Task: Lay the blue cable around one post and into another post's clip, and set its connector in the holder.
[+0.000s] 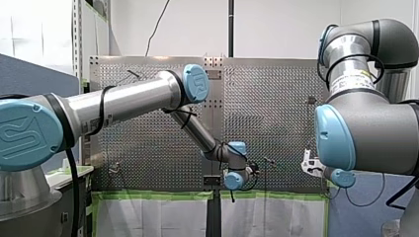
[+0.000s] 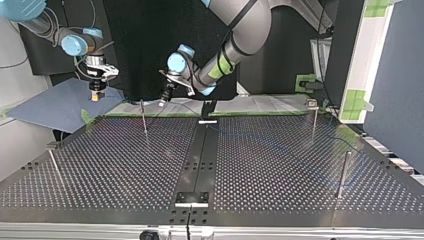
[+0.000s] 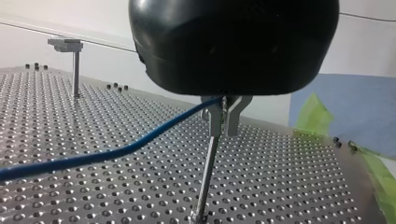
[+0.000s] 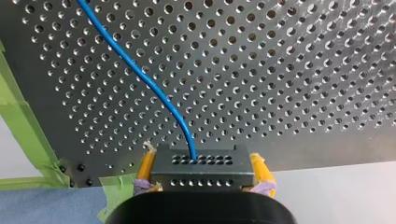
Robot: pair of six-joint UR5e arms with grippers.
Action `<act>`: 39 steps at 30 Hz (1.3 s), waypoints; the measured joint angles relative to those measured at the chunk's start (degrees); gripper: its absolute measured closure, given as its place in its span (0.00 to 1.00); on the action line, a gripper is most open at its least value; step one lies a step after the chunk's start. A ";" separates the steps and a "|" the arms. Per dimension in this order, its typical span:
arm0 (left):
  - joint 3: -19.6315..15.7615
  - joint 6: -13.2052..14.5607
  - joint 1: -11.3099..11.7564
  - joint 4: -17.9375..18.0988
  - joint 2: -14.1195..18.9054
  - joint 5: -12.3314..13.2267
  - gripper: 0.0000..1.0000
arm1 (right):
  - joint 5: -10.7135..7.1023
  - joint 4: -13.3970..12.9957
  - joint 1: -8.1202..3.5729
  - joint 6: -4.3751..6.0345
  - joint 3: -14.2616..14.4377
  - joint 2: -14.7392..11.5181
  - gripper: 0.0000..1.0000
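Observation:
In the left wrist view my left gripper has its metal fingers shut on the blue cable, right beside the top of a thin post. The cable runs from the fingers low over the perforated table. In the right wrist view my right gripper has yellow pads shut on the black connector block, with the blue cable rising from it. In the top view my left gripper hangs near a post, and my right gripper is beyond the table's far left corner.
More posts stand on the table: one with a clip at the far right, a plain one at the near right, one at the near left. A small bracket sits on the centre strip. Green tape lines the edge.

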 joint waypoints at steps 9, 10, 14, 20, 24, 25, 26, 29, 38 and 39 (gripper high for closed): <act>0.21 -0.18 0.32 -0.03 -0.05 0.42 1.00 | 0.14 0.92 0.05 -0.09 -1.06 0.00 1.00; 0.27 -0.21 0.35 -0.03 -0.05 0.49 1.00 | 0.15 0.91 0.05 -0.07 -1.09 0.01 1.00; 0.57 -0.30 0.41 -0.08 -0.05 0.78 1.00 | 0.16 0.82 0.02 0.05 -1.20 0.00 1.00; 0.71 -0.35 0.59 -0.19 -0.08 0.96 1.00 | 0.15 0.98 0.00 0.13 -1.75 0.00 1.00; 0.84 -0.39 0.81 -0.45 -0.07 0.98 1.00 | 0.16 1.09 -0.07 0.19 -2.00 0.00 1.00; 0.87 -0.40 0.87 -0.50 -0.07 0.98 1.00 | 0.16 1.10 -0.07 0.20 -2.02 0.00 1.00; 0.91 -0.40 0.96 -0.56 -0.07 1.02 1.00 | 0.16 1.11 -0.06 0.20 -2.03 0.00 1.00; 1.04 -0.44 1.19 -0.70 -0.06 1.16 1.00 | 0.19 1.11 -0.07 0.31 -2.18 0.00 1.00; 1.38 -0.50 1.39 -1.29 -0.33 1.29 1.00 | 0.19 1.69 0.06 0.21 -2.96 0.01 1.00; 1.48 -0.53 1.40 -1.40 -0.53 1.31 1.00 | 0.20 1.86 0.07 0.15 -3.05 0.01 1.00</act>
